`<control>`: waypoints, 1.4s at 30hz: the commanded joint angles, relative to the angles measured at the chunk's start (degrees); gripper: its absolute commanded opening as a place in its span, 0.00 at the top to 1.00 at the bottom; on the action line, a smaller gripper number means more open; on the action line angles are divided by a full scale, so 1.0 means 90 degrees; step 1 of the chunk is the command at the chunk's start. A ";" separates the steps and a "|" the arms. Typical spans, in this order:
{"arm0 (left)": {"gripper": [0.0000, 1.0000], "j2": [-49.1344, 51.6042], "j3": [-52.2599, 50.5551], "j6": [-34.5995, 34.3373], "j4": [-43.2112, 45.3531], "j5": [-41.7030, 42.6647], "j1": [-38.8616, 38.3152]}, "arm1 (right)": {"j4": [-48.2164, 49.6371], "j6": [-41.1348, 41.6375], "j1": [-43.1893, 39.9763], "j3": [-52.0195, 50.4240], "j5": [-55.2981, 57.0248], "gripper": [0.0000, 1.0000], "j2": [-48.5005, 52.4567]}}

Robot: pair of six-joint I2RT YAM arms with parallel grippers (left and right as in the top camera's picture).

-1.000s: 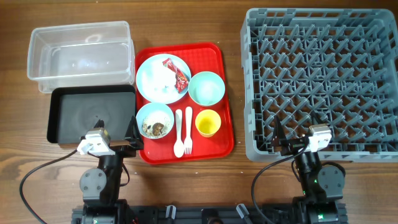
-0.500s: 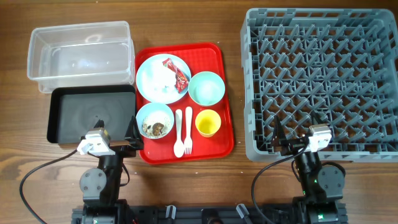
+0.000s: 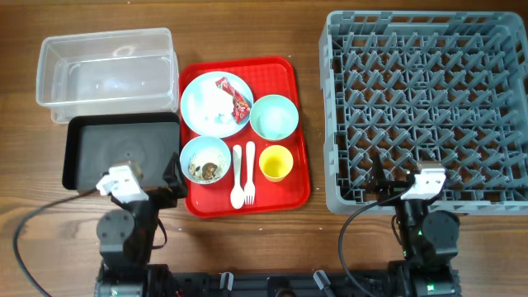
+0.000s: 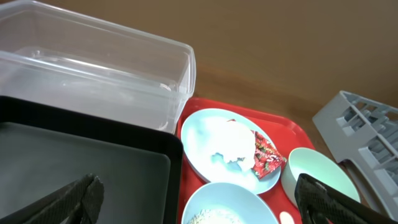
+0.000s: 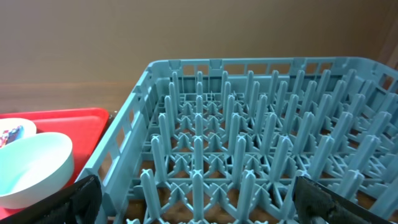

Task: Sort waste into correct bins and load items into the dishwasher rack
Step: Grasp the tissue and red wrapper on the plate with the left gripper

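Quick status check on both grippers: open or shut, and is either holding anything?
Left gripper: open, holding nothing.
Right gripper: open, holding nothing.

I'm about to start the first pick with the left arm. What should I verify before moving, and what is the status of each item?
1. Left pincer open and empty: ok.
2. Right pincer open and empty: ok.
3. Clear rectangular plastic tub and shallow black rectangular tray empty, ready for waste: ok.
4. Small red printed wrapper and crumpled white tissue lying exposed on the light blue round plate: ok.
5. Large grey plastic pegged rack free of items: ok.
6. White plastic spoon and fork far enough apart to lift singly: cannot tell.
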 commanded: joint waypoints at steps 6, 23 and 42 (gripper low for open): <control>0.00 0.3184 0.2225 0.0039 -0.0483 -0.0061 0.0034 | -0.0559 0.0005 0.0019 0.1625 0.0177 0.00 0.1860; 0.00 0.7091 0.6288 0.0010 -0.4245 0.0129 0.0034 | -0.4466 0.0000 0.0019 0.5935 -0.0372 0.00 0.6246; 0.17 0.9673 0.6285 -0.0204 -0.1513 0.0838 -0.0765 | -0.4340 -0.0012 0.0019 0.5960 -0.0396 0.00 0.6356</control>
